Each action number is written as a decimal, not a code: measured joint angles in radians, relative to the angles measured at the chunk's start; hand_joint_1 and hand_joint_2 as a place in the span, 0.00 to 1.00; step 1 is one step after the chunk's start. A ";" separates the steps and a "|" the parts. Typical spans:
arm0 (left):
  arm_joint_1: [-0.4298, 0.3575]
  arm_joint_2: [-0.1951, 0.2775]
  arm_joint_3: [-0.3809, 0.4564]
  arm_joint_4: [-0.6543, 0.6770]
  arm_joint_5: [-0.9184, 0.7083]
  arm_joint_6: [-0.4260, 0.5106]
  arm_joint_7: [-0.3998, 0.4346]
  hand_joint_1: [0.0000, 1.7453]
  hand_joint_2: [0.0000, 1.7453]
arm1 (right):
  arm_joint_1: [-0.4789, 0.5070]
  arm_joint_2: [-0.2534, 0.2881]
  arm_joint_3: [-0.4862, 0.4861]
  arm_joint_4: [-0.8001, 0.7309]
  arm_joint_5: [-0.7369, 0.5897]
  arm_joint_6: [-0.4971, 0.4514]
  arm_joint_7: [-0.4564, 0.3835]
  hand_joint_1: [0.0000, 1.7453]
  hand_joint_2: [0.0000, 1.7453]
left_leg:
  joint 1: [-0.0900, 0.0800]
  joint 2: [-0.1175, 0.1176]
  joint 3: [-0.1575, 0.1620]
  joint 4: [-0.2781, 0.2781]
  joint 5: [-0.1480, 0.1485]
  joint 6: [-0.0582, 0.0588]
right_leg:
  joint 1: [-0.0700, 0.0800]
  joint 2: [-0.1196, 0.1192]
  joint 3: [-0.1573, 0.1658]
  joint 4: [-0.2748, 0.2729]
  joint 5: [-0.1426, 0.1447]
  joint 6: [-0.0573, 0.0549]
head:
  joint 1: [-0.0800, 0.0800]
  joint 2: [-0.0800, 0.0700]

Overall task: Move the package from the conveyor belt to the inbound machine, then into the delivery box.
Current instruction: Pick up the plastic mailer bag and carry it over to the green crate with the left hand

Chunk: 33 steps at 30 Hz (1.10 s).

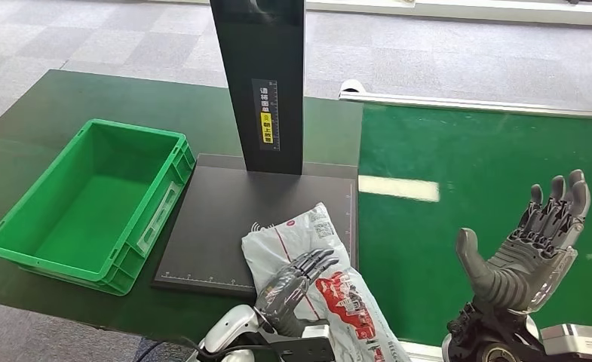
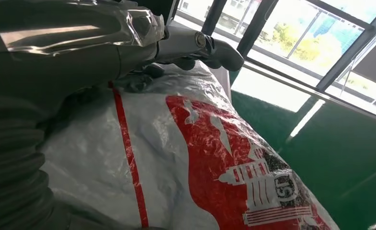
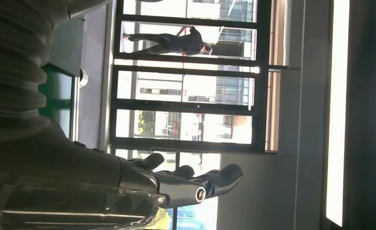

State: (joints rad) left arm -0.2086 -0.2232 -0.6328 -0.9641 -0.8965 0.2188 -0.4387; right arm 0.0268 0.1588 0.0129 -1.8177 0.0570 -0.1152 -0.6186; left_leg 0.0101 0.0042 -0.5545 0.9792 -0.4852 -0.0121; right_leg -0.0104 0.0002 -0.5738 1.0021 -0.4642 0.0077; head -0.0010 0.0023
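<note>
Package (image 1: 319, 275) lies half on the inbound machine's black plate (image 1: 225, 219), left hand (image 1: 296, 286) resting open on it, right hand (image 1: 530, 249) spread and idle; next move: carry to green box (image 1: 138, 226).

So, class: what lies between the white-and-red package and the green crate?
In the head view, only bare black platform of the inbound machine separates the package, under the left hand, from the green crate.

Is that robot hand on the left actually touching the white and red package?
Touching. In the head view the left robot hand lies on the package; the left wrist view shows its fingers pressed against the plastic.
</note>
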 joint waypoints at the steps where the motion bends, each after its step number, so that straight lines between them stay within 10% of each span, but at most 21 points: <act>1: -0.007 -0.002 -0.003 0.014 -0.004 0.002 0.004 0.00 1.00 | 0.001 0.001 0.000 0.000 0.002 0.000 0.000 0.00 1.00 | 0.000 0.000 0.000 0.000 0.000 0.000 | 0.000 0.000 0.000 0.000 0.000 0.000 | 0.000 0.000; 5: -0.038 -0.014 -0.014 0.070 -0.034 0.013 0.028 0.02 1.00 | 0.002 0.004 -0.004 0.000 0.007 0.001 0.000 0.00 1.00 | 0.000 0.000 0.001 0.000 0.000 0.000 | 0.000 0.000 0.001 0.000 0.000 0.000 | 0.000 0.000; 9: -0.066 -0.025 -0.023 0.122 -0.054 0.023 0.039 0.94 1.00 | 0.002 0.009 -0.011 0.000 0.010 0.002 0.000 0.00 1.00 | 0.000 0.000 0.001 0.000 0.000 0.000 | 0.000 0.000 0.002 0.000 0.000 0.000 | 0.000 0.000; 10: -0.072 -0.029 -0.023 0.133 -0.056 0.027 0.040 0.99 1.00 | 0.002 0.010 -0.012 0.000 0.011 0.002 0.000 0.00 1.00 | 0.000 0.000 0.002 0.000 0.000 0.000 | 0.000 0.000 0.002 0.000 0.000 0.000 | 0.000 0.000; 33: -0.127 -0.050 -0.020 0.193 -0.063 0.043 0.046 1.00 1.00 | -0.011 0.022 -0.016 0.000 0.019 0.013 0.002 0.00 1.00 | 0.000 -0.002 0.008 0.000 0.000 0.000 | 0.000 -0.001 0.010 0.000 0.000 0.000 | 0.000 0.000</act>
State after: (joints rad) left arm -0.3353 -0.2729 -0.6531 -0.7708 -0.9598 0.2617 -0.3929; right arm 0.0158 0.1803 -0.0027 -1.8177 0.0764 -0.1021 -0.6161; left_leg 0.0101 0.0022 -0.5464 0.9790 -0.4853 -0.0120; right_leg -0.0104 -0.0004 -0.5636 1.0020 -0.4644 0.0079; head -0.0011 0.0023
